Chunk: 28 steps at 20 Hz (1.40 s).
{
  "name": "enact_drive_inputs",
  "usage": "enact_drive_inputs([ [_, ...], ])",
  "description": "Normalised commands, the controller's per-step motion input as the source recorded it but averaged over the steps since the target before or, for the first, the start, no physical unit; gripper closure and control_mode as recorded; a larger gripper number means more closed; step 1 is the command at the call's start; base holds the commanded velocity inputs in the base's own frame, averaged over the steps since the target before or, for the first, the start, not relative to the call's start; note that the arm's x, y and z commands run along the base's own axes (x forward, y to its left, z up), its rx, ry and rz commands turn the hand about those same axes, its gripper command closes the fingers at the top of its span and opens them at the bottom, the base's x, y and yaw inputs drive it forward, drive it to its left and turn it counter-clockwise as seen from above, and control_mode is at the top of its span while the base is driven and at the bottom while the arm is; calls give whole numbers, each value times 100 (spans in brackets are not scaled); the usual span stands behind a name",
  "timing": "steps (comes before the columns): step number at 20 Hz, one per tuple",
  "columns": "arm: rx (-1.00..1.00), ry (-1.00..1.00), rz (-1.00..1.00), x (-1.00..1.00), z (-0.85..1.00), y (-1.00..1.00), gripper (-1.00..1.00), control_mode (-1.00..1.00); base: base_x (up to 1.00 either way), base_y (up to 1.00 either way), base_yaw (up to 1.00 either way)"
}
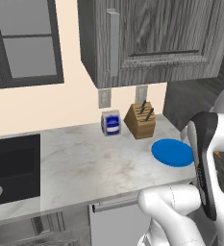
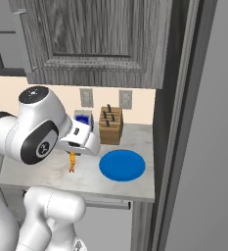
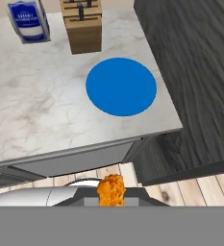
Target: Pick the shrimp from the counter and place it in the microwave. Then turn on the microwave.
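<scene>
The claw (image 2: pixel 72 158) is closed narrow on the shrimp (image 2: pixel 72 163). In the right base view the shrimp hangs from the underside of the hand as a small orange piece with its long axis close to vertical, with the marble bench (image 2: pixel 88 179) behind it. In the hand view the shrimp (image 3: pixel 111 190) sits at the bottom centre, between the fingertips. The pick step is judged complete; transport to the microwave is the step in hand.

Position of the held shrimp: in front of the bench, out past its near edge. The hand view looks past the near bench edge, so the hand may stand at or slightly outside that edge. The shrimp is clear of the plate.

Other items on the bench: a wooden knife block (image 1: pixel 140 120) at the far side against the wall, and a blue-and-white carton (image 1: pixel 110 123) just left of it. A black sink (image 1: pixel 13 166) lies at the far left. A dark wood wall cabinet (image 1: pixel 156 38) hangs above the bench.

Governing relation: the direction from the claw to the microwave cannot be established here. A dark tall panel (image 2: pixel 176 122) borders the bench on the right. Since the shrimp hangs below the hand, the coming move is judged to need clearance beneath the claw along the whole path.
</scene>
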Motion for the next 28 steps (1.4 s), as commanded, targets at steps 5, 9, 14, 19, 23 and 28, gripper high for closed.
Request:
enact_drive_inputs([
  [5, 0, 0, 0, 0, 0, 0, 100, 100, -30, 0, 0],
  [9, 0, 0, 0, 0, 0, 0, 100, 100, -42, 1, -3],
  [14, 0, 0, 0, 0, 0, 0, 100, 100, -47, 0, -2],
  [19, 0, 0, 0, 0, 0, 0, 100, 100, -55, 1, 0],
  [23, 0, 0, 0, 0, 0, 0, 100, 100, -57, 4, 0],
  [28, 0, 0, 0, 0, 0, 0, 100, 100, -55, 7, 0],
])
